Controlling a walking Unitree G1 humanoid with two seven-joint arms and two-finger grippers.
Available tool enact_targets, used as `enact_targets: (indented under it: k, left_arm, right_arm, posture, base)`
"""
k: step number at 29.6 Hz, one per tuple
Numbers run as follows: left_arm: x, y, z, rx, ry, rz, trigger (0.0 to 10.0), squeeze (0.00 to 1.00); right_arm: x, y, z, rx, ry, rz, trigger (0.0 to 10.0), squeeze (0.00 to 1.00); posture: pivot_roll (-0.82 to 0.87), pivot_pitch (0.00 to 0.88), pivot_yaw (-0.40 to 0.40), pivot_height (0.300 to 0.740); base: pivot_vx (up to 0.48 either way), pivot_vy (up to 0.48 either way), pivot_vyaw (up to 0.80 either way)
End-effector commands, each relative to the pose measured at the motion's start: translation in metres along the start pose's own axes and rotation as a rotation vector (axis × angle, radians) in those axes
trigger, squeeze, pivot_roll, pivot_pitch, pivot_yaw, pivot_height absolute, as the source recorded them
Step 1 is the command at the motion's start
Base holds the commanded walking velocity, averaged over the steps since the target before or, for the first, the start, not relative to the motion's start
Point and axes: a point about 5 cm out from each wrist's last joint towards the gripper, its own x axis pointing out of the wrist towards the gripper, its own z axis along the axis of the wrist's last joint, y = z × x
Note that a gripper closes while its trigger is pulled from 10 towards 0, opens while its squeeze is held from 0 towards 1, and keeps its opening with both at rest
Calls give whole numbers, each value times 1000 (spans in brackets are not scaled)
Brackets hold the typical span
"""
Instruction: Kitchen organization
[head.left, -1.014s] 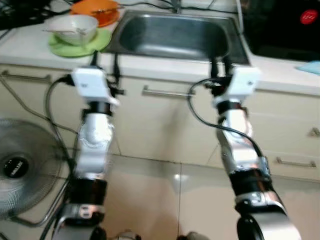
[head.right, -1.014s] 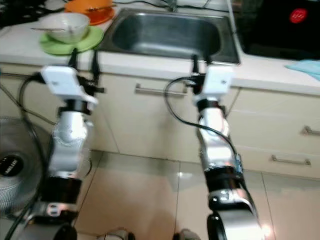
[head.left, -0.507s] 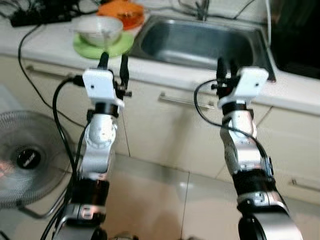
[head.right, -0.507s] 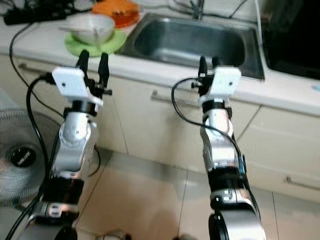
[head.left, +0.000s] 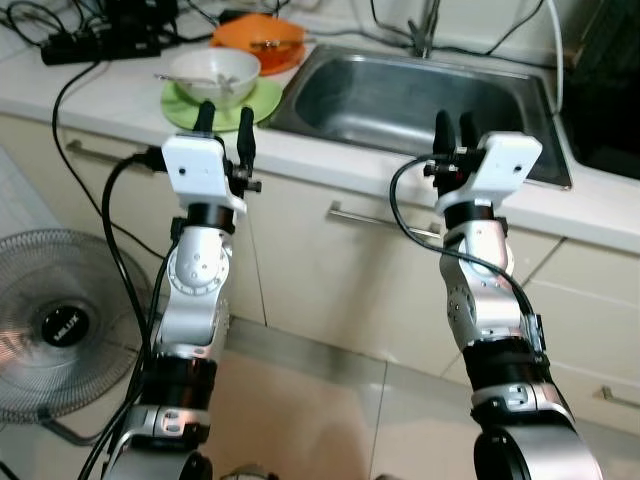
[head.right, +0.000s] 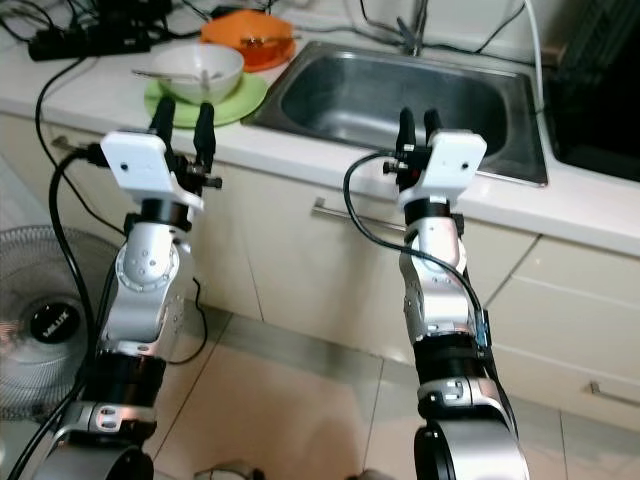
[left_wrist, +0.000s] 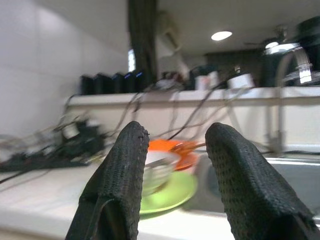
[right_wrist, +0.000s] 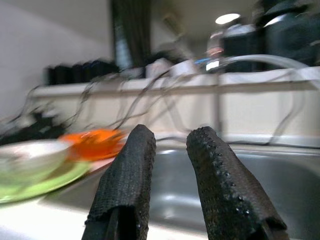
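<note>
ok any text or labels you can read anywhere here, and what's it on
Fan: a white label on the dark hub at the centre of its grille, too blurred to read for certain.
Left hand and right hand: each has a plain white housing, with no readable marking.
White bowl, green plate, orange dish and sink: no text to be seen.

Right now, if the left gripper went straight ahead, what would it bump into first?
Probably the wall or ledge behind the counter; the left gripper points upward, above the white bowl, though depth is hard to judge.
</note>
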Motion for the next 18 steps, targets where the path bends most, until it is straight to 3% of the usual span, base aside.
enact_targets:
  k: [1, 18]
  left_arm:
    - [1, -4, 1, -2, -1, -10, 10000, 0]
    - [1, -4, 1, -2, -2, -10, 10000, 0]
  right_arm:
    - [2, -7, 4, -7, -15, -16, 10000, 0]
    - [2, -5, 4, -15, -14, -2, 10000, 0]
  posture:
    - [107, 100, -23, 740]
    - [108, 100, -25, 740]
  base:
    - [300, 0, 0]
    - [303, 0, 0]
